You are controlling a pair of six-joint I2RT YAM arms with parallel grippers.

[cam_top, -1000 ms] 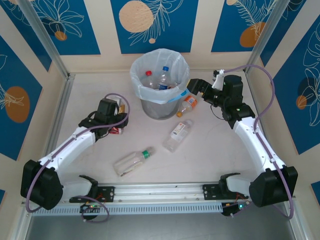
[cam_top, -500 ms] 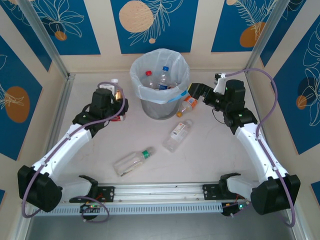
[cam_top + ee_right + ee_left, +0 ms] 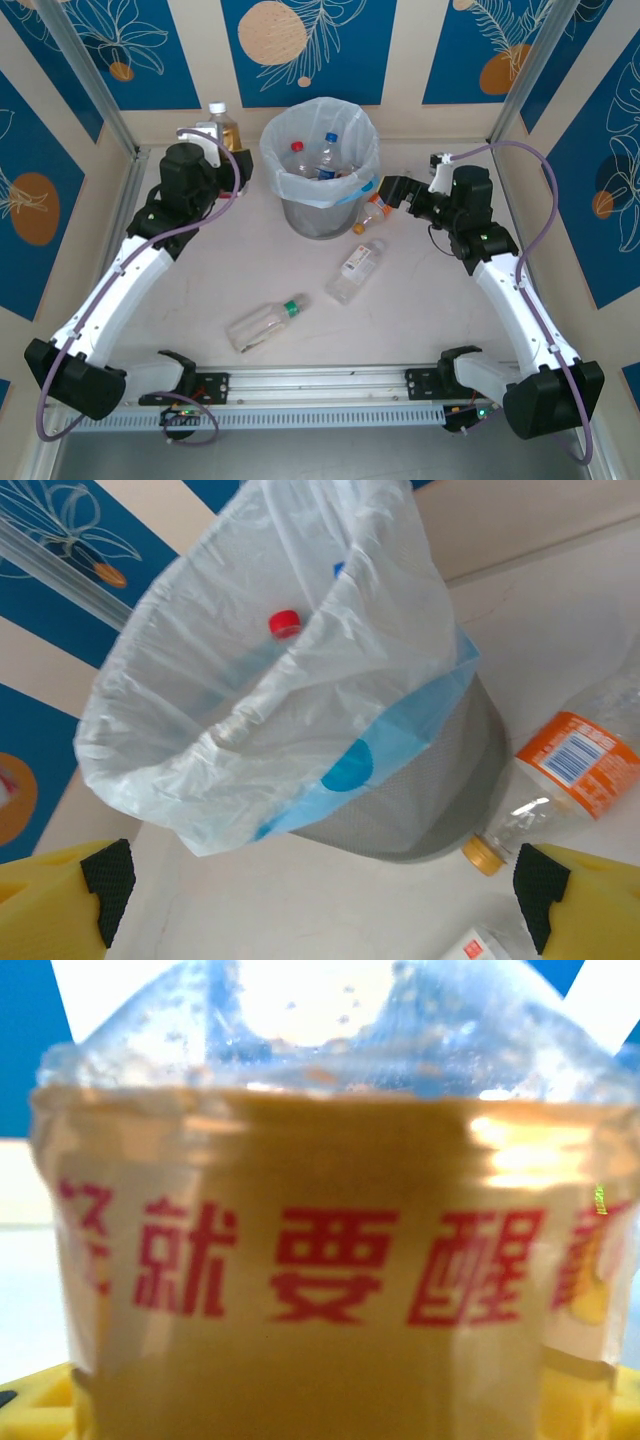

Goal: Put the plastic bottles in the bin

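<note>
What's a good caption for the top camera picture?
Left gripper holds a white-capped bottle up beside the bin; right gripper hangs open by an orange-labelled bottle.

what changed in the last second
The left end effector carried the white-capped bottle up and toward the back wall, left of the bin. The right end effector, open beside the orange-label bottle, barely shifted. The green-capped bottle, white-label bottle and bin stayed put.

bottle (image 3: 330, 1260) blurred, edges cropped.
</note>
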